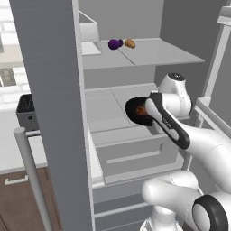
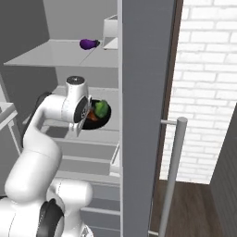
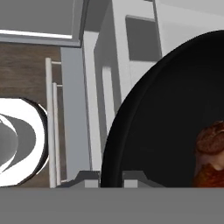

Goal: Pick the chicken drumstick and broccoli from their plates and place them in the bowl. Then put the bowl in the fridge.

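While the arm reaches forward into the open fridge (image 1: 135,58), elbow bent low and forearm level, the claw (image 3: 110,177) is clenched on the rim of the bowl (image 1: 135,110) over the middle shelf (image 1: 106,119). Inside the bowl lie the drumstick (image 3: 212,153) and, at its 2 o'clock side, the broccoli (image 2: 102,108).
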### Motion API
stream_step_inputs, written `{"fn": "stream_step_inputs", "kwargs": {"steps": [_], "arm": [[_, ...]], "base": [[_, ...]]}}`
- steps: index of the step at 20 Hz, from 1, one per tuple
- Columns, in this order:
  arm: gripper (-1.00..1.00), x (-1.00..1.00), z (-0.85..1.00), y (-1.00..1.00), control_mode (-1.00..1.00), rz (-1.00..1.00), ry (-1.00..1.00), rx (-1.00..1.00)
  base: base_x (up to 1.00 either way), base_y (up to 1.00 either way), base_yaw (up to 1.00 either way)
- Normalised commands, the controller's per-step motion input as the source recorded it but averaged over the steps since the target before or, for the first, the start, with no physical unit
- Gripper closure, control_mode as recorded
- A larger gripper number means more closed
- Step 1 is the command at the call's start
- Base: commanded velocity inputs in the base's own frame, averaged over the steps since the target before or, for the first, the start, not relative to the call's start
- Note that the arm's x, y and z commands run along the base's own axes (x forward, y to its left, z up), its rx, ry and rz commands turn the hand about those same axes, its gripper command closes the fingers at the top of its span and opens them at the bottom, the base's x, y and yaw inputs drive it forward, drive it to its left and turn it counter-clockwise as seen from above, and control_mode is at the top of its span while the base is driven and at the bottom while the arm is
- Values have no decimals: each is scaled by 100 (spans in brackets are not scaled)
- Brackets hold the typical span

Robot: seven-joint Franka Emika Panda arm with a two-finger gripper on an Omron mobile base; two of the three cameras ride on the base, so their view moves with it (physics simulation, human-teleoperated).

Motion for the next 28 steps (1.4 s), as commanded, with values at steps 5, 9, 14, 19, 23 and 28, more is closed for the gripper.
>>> {"fn": "stream_step_inputs", "kwargs": {"steps": [5, 9, 14, 19, 23, 28], "arm": [[100, 36, -22, 0, -100, 0, 0, 0], [100, 56, 0, 0, -100, 0, 0, 0], [100, 61, -5, 0, -100, 0, 0, 0], [100, 33, -26, 0, -100, 0, 0, 0], [100, 25, -32, 0, -100, 0, 0, 0], [100, 39, -19, 0, -100, 0, 0, 0]], "base": [[0, 0, 0], [0, 0, 0], [0, 0, 0], [0, 0, 0], [0, 0, 0], [0, 0, 0]]}}
